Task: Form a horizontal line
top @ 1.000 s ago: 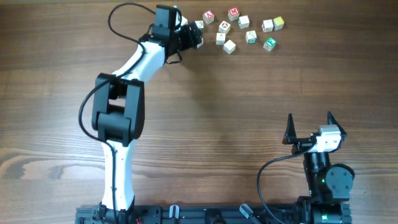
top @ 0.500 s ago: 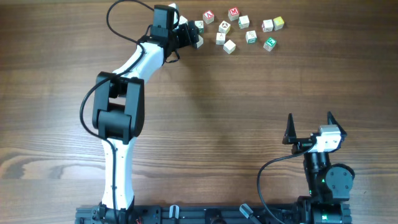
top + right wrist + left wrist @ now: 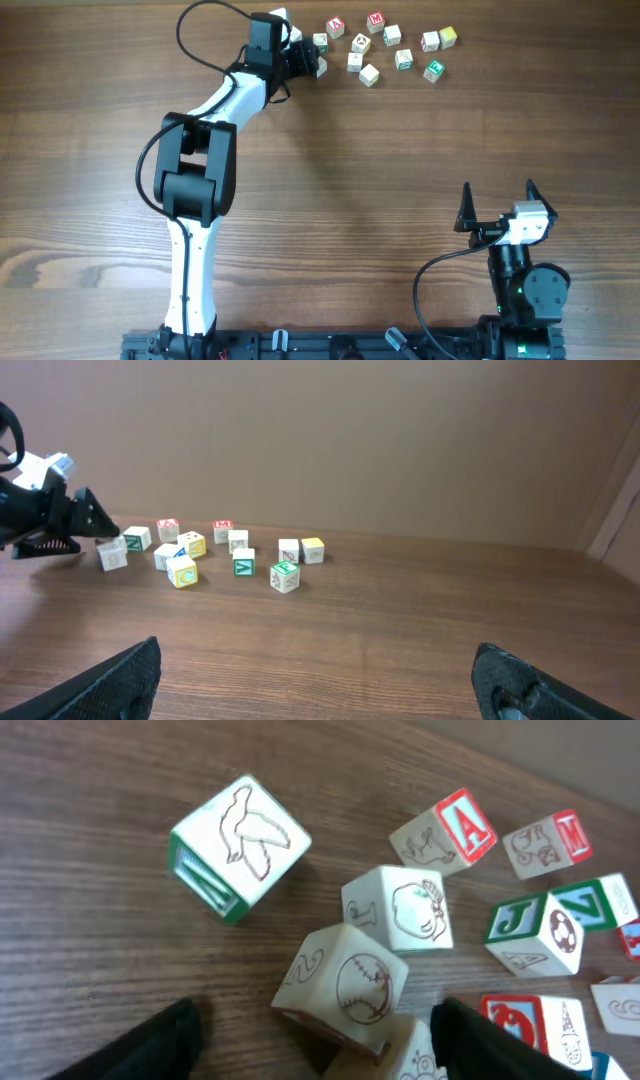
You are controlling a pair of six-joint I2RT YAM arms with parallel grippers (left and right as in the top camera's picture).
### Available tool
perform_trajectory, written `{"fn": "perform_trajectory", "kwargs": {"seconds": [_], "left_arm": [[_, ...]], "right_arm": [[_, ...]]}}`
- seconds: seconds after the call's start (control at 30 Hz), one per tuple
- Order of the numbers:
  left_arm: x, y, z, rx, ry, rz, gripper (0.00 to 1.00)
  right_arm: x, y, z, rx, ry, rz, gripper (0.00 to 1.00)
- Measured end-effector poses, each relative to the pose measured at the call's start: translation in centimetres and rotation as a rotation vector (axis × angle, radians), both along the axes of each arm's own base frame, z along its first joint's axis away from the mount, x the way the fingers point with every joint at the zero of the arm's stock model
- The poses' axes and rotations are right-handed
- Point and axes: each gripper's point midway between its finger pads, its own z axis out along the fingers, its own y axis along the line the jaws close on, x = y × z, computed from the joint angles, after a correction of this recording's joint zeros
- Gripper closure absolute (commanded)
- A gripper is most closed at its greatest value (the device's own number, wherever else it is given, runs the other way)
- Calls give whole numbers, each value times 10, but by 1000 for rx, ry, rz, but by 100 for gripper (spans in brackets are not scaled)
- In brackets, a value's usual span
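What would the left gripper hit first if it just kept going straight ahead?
Most likely the baseball cube, which sits between the fingers of the open left gripper; a half-hidden cube beside it may be as close. The apple cube lies just beyond.

The letter cubes [image 3: 369, 74] lie loosely scattered on the counter at the upper right of the overhead frame, not lined up in any straight row. In my left wrist view the baseball cube [image 3: 345, 982] sits low centre, its corner against the apple cube [image 3: 397, 908] above it. Another whitish cube [image 3: 412, 1058] peeks out beneath. The bird cube [image 3: 240, 845], green-sided, stands apart at upper left.
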Motion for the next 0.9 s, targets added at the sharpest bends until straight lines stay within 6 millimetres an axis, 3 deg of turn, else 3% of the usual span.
{"fn": "perform_trajectory", "kwargs": {"seconds": [0.27, 0.47, 0.77, 0.8, 0.87, 0.9], "left_arm": [[0, 5, -3, 33, -1, 11, 39], [2, 6, -2, 38, -8, 16, 51], [2, 6, -1, 38, -12, 14, 52], [2, 6, -1, 39, -13, 14, 38], [3, 6, 0, 44, -18, 13, 23], [4, 7, 1, 46, -23, 16, 20]], "right_arm": [[0, 0, 0, 0, 0, 0, 0], [0, 0, 0, 0, 0, 0, 0], [0, 0, 0, 0, 0, 0, 0], [0, 0, 0, 0, 0, 0, 0], [0, 0, 0, 0, 0, 0, 0], [0, 0, 0, 0, 0, 0, 0]]}}
